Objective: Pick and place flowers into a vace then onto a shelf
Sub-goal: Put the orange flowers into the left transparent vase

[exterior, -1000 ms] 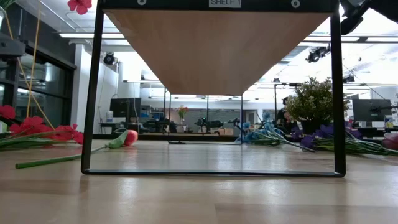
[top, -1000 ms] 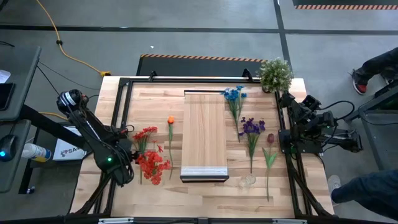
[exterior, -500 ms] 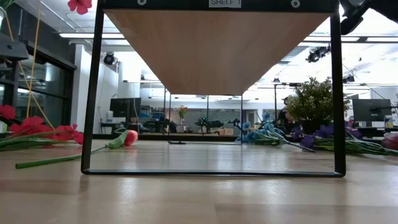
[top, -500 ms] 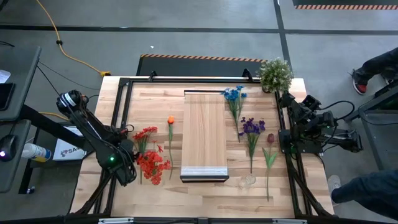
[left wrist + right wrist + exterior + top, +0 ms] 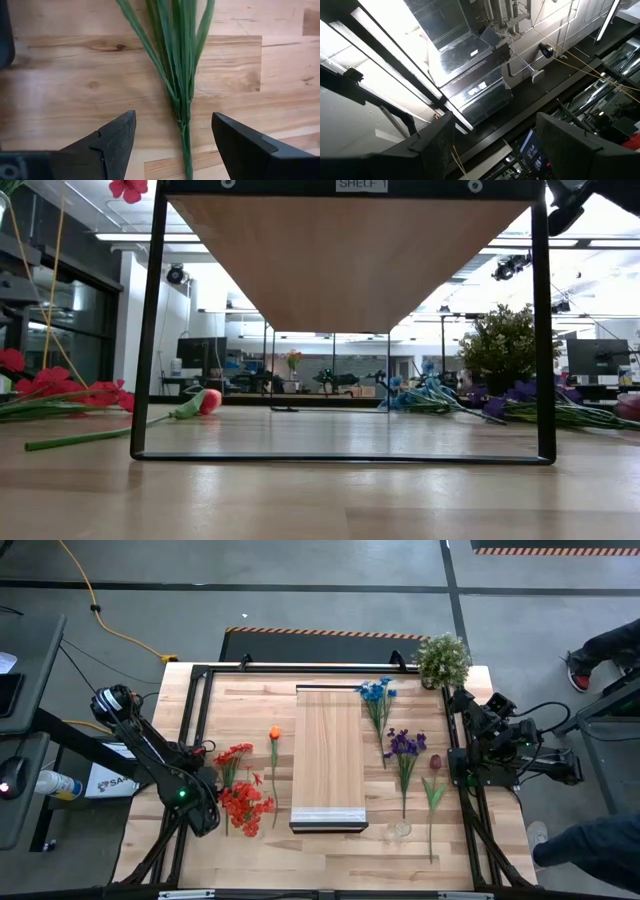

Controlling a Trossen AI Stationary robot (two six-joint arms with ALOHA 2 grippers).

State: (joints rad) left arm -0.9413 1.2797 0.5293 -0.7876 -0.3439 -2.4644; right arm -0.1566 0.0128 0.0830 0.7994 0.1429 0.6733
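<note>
Green stems (image 5: 181, 75) of the red flowers (image 5: 243, 802) lie flat on the table (image 5: 250, 850), directly between the fingers (image 5: 111, 145) of the left gripper (image 5: 175, 145). Jaws are spread wide, one finger on each side of the bundled stems, neither touching them; nothing is grasped. The stems fan out away from the gripper and join into a single stalk near the fingertips.

All places below are given relative to the shelf (image 5: 329, 758), the raised light-wood plank at the table's centre.

- Left of shelf: the red flowers in a cluster, with the left gripper (image 5: 207, 817) over their stem ends, at the left edge of the table.
- Just left of shelf, between it and the red cluster: an orange flower (image 5: 274, 734), stem running toward the table's front.
- Right of shelf, at its far end: blue flowers (image 5: 376, 692).
- Right of shelf, midway: purple flowers (image 5: 405, 744), then a dark-red flower (image 5: 435, 762) and a leaf stem (image 5: 433, 798) farther right.
- Off the shelf's front right corner: a clear glass vase (image 5: 398, 831), with no flowers in it.
- Far right corner of table: a potted plant (image 5: 442, 658).

Right gripper (image 5: 495, 145): parked right of the shelf, just inside the table's right edge, raised and pointed up at the ceiling. Fingers are apart, holding nothing.

From table height, the shelf's underside (image 5: 350, 260) spans its black frame, with red flower heads (image 5: 60, 388) lying on the table.
</note>
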